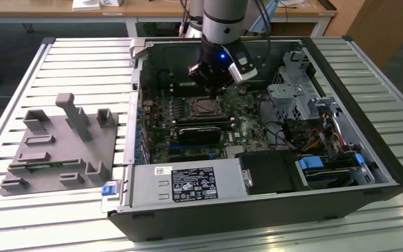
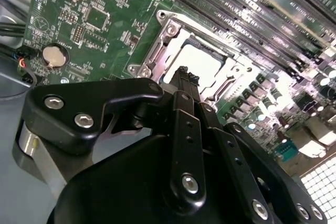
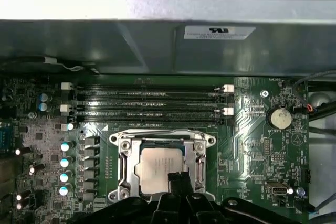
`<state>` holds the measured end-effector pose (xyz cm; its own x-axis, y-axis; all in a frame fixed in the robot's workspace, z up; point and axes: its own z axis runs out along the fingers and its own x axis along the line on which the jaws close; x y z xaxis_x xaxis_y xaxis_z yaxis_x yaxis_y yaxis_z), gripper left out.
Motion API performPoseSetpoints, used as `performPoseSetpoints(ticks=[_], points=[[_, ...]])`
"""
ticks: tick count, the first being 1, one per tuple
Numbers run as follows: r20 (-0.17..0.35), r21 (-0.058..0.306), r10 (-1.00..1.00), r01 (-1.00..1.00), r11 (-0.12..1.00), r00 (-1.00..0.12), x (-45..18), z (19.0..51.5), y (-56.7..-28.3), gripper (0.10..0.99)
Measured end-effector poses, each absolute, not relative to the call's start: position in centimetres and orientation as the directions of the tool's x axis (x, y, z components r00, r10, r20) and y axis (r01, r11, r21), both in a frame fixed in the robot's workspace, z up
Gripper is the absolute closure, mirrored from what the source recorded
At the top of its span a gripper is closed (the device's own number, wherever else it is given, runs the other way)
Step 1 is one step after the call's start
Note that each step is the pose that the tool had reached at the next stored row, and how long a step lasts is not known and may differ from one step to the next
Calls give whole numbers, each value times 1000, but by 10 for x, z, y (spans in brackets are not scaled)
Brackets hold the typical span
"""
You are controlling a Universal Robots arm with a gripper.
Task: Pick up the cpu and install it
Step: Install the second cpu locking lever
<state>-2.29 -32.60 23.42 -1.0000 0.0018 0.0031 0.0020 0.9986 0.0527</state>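
The cpu (image 3: 156,165), a small silvery square, lies flat inside the metal socket frame (image 3: 122,156) on the green motherboard. In the second wrist view the cpu (image 2: 202,62) shows as a pale square in the same socket. My gripper (image 3: 177,178) hangs just above one edge of the chip, its black fingertips pressed together with nothing between them. The second wrist view shows the gripper (image 2: 182,73) over the socket's near rim. In the exterior view the gripper (image 1: 212,88) reaches down into the open computer case, right above the socket (image 1: 205,108).
Memory slots (image 3: 152,103) run beside the socket, and a coin battery (image 3: 278,117) sits nearby. A black module (image 1: 198,132) and the power supply (image 1: 187,184) lie in the case. The grey fixture (image 1: 61,142) with upright posts stands at the exterior view's left.
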Motion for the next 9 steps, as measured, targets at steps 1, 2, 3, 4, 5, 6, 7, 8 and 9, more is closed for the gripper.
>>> performPoseSetpoints(ticks=[1,2,3,4,5,6,7,8,9], points=[[3,53,2,2,999,-1000,-23,234,-327,980],[3,53,2,2,999,-1000,-23,234,-329,980],[3,53,2,2,999,-1000,-23,234,-331,980],[3,53,2,2,999,-1000,-23,234,-333,980],[3,53,2,2,999,-1000,-23,234,-335,980],[3,53,2,2,999,-1000,-23,234,-337,980],[3,53,2,2,999,-1000,-23,234,-339,980],[3,53,2,2,999,-1000,-23,234,-341,980],[3,53,2,2,999,-1000,-23,234,-343,980]])
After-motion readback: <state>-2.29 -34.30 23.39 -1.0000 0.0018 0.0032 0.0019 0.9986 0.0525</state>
